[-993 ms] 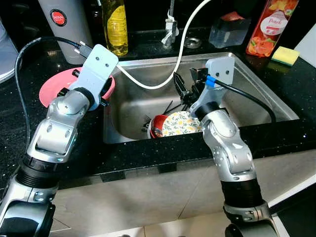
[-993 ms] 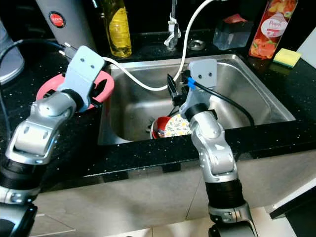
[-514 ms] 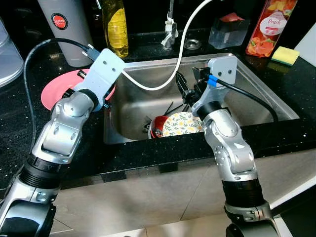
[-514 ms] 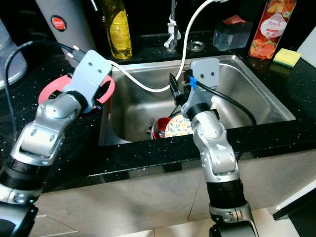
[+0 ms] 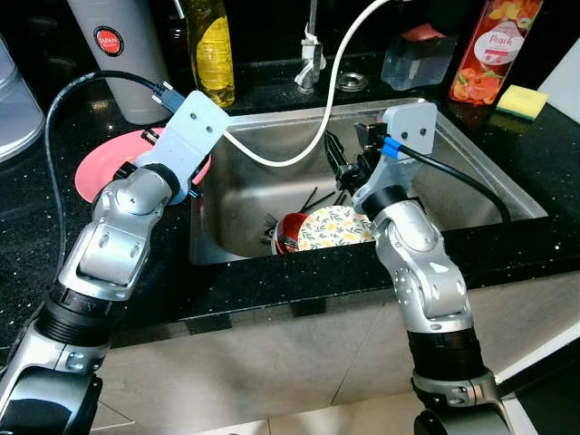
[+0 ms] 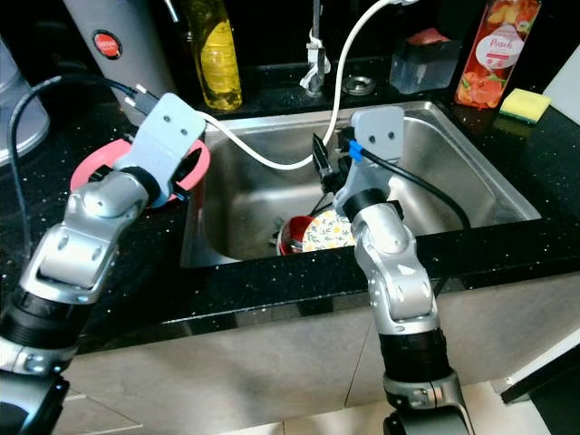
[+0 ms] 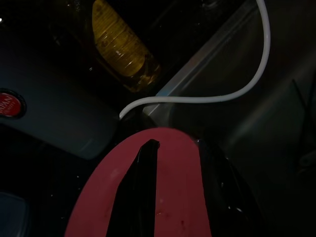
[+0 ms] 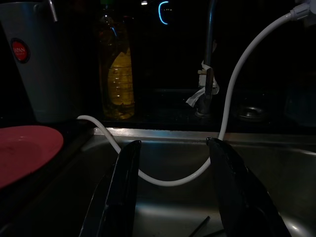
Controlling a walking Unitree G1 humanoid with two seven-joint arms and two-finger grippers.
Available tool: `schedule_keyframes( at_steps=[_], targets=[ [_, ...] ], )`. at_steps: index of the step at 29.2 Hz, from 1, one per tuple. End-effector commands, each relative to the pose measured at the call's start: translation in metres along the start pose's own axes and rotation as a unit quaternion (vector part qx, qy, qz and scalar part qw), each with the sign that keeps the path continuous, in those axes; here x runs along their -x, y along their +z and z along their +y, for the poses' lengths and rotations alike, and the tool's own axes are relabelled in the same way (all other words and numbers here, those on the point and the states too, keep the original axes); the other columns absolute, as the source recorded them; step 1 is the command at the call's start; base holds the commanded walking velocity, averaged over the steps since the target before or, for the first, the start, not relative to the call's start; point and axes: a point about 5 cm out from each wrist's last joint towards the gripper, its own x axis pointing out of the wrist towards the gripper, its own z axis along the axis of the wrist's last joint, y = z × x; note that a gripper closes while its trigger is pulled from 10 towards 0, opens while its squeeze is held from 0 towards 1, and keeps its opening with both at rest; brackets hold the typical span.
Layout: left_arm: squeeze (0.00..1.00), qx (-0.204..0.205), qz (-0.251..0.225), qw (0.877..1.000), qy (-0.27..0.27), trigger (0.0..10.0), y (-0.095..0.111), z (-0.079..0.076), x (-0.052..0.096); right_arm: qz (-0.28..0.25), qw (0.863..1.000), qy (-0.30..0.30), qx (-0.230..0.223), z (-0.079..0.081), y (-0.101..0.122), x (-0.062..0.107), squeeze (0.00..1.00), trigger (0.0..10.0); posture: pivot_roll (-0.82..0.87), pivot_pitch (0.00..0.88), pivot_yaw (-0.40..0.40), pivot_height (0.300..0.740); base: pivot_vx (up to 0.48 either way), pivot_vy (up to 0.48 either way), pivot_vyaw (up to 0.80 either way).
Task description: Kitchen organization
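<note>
Left gripper [image 7: 170, 197] jaws open over pink plate [image 5: 95, 163] (countertop) — right gripper [image 8: 173, 197] jaws spread, over sink [image 5: 471, 172]

a home kitchen: steel sink [image 5: 471, 163], black counter [image 5: 544, 145], oil bottle [image 5: 211, 50].

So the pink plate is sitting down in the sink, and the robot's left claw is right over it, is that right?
Not quite. The pink plate sits on the black counter left of the sink, as the left eye view shows. The left gripper is indeed right over it.
</note>
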Motion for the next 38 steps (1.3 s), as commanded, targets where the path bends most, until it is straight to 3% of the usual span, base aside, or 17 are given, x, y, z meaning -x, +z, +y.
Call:
schedule_keyframes(
  at_steps=[1,6,9,12,15,18,19,20,21,25,26,27,33,38],
  targets=[
    [0.00,-0.023,0.011,1.000,0.007,10.0,-0.002,0.011,0.004,-0.004,1.000,-0.009,0.003,-0.006,0.002,0.001,0.00,10.0,0.10,0.041,0.053,0.740,0.000,0.000,0.00],
    [0.00,-0.071,0.043,0.996,0.028,10.0,-0.006,0.033,0.011,-0.004,1.000,-0.024,0.006,-0.014,0.003,0.002,0.00,10.0,0.10,0.053,0.045,0.740,0.000,0.000,0.00],
    [0.00,-0.064,0.064,0.995,0.032,10.0,-0.010,0.036,0.013,-0.002,1.000,-0.017,0.008,-0.012,0.002,0.002,0.00,10.0,0.10,0.053,0.045,0.740,0.000,0.000,0.00],
    [0.00,-0.061,0.075,0.995,0.013,10.0,-0.014,0.029,0.014,-0.003,1.000,-0.015,0.008,-0.011,0.002,0.002,0.00,10.0,0.11,0.045,0.052,0.740,0.000,0.000,0.00],
    [0.00,-0.120,0.080,0.989,-0.031,10.0,-0.020,0.014,0.016,-0.006,1.000,-0.017,0.005,-0.010,0.002,0.001,0.00,10.0,0.11,0.050,0.050,0.740,0.000,0.000,0.00],
    [0.00,-0.138,0.083,0.986,-0.040,10.0,-0.022,0.012,0.016,-0.005,1.000,-0.016,0.004,-0.009,0.002,0.000,0.00,10.0,0.11,0.054,0.044,0.740,0.000,0.000,0.00],
    [0.25,-0.147,0.086,0.984,-0.047,10.0,-0.024,0.009,0.017,-0.004,1.000,-0.013,0.004,-0.008,0.002,0.001,0.00,10.0,0.11,0.054,0.044,0.740,0.000,0.000,0.00],
    [0.25,-0.147,0.086,0.984,-0.047,10.0,-0.024,0.009,0.017,-0.004,1.000,-0.013,0.004,-0.008,0.002,0.001,0.00,10.0,0.11,0.054,0.044,0.740,0.000,0.000,0.00],
    [1.00,-0.149,0.091,0.983,-0.055,10.0,-0.027,0.006,0.018,-0.002,1.000,-0.010,0.004,-0.007,0.001,0.001,0.00,10.0,0.11,0.054,0.040,0.740,0.000,0.000,0.00],
    [1.00,-0.141,0.094,0.983,-0.063,10.0,-0.029,0.001,0.019,-0.001,1.000,-0.008,0.005,-0.007,0.001,0.001,0.00,10.0,0.11,0.054,0.040,0.740,0.000,0.000,0.00],
    [0.94,-0.127,0.107,0.983,-0.073,10.0,-0.033,-0.006,0.018,-0.003,1.000,-0.009,0.005,-0.008,0.002,0.000,0.00,10.0,0.11,0.045,0.041,0.740,0.000,0.000,0.00],
    [0.00,-0.124,0.113,0.983,-0.076,10.0,-0.036,-0.009,0.017,-0.004,1.000,-0.008,0.005,-0.008,0.002,-0.001,0.00,10.0,0.11,0.048,0.038,0.740,0.000,0.000,0.00],
    [0.00,-0.122,0.124,0.981,-0.087,10.0,-0.041,-0.015,0.017,-0.005,1.000,-0.002,0.003,-0.005,0.002,-0.003,0.00,10.0,0.11,0.050,0.036,0.740,0.000,0.000,0.00],
    [0.00,-0.146,0.143,0.976,-0.078,10.0,-0.052,-0.014,0.015,-0.004,1.000,-0.005,0.004,-0.006,0.002,-0.001,0.00,10.0,0.11,0.048,0.041,0.740,0.000,0.000,0.00]
  ],
)
